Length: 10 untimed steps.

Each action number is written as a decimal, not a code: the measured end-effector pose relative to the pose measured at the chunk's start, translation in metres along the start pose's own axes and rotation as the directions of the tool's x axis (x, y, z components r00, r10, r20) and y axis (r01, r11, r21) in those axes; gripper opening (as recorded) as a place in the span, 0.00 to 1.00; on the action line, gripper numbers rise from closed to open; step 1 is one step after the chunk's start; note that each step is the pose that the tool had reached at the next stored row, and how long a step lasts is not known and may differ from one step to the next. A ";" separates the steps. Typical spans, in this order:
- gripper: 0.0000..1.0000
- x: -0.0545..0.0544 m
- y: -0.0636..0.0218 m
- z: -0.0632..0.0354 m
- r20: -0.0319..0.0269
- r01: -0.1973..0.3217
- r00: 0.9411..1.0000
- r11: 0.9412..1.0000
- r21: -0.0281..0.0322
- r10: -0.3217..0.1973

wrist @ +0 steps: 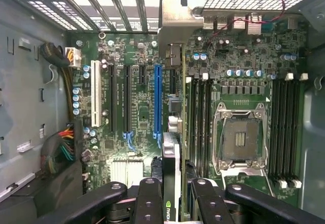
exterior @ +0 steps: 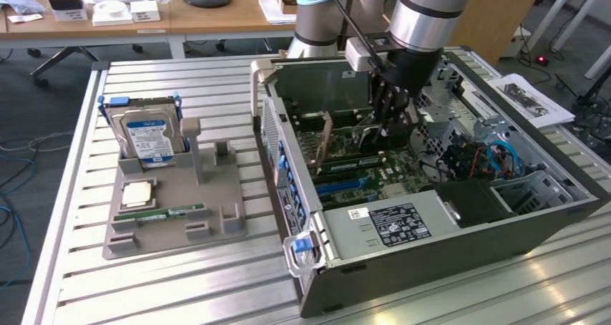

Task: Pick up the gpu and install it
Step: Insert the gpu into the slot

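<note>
Slatted metal bench point(exterior: 172, 289), workshop setting, wooden desks point(exterior: 220, 21) behind.

Item one: jaws of the arm point(exterior: 420, 17), down inside an open computer case point(exterior: 458, 232), pinching the gpu point(wrist: 171, 158) by its two flat sides. The card is held edge-on: thin and dark, with a green logo showing between the fingers point(wrist: 150, 198) (the logo end is nearest the wrist). A grey metal bracket point(wrist: 177, 26) at its far end sits toward the case's slotted rear wall. Position: over the motherboard point(wrist: 139, 132), just beside the long blue slot point(wrist: 157, 102) and running along it. Whether it touches the board I cannot tell.

Item two: processor socket point(wrist: 241, 135), flanked by memory slots.

Item three, well apart on the exterior view's left: grey holder tray point(exterior: 220, 217). It carries an upright hard drive point(exterior: 148, 135) with a blue-white label, a green memory stick point(exterior: 162, 214) lying flat, and a small square chip point(exterior: 137, 191).
</note>
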<state>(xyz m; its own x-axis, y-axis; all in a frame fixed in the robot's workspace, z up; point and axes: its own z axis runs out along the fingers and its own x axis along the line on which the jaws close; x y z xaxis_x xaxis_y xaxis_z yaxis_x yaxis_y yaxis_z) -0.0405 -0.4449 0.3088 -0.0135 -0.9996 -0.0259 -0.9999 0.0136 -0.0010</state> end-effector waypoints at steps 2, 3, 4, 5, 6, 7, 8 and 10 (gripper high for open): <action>0.27 0.000 0.0002 0.0001 0.000 0.000 1.000 1.000 0.000 0.000; 0.27 0.000 0.0003 0.0004 0.000 0.001 1.000 1.000 0.000 -0.001; 0.27 0.001 0.0006 0.0005 0.000 0.001 1.000 1.000 0.000 -0.001; 0.27 0.002 0.0009 0.0005 0.000 0.001 1.000 1.000 0.000 -0.001; 0.27 0.004 0.0011 0.0005 0.000 0.002 1.000 1.000 0.000 -0.002; 0.27 0.005 0.0014 0.0005 0.000 0.002 1.000 1.000 0.000 -0.002; 0.27 0.006 0.0016 0.0005 0.000 0.003 1.000 1.000 0.000 -0.003; 0.27 0.007 0.0019 0.0006 0.000 0.003 1.000 1.000 0.000 -0.003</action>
<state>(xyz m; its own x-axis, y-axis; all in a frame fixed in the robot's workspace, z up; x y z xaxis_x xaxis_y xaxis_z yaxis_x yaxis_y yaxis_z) -0.0425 -0.4516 0.3080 -0.0103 -0.9996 -0.0259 -0.9999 0.0104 -0.0010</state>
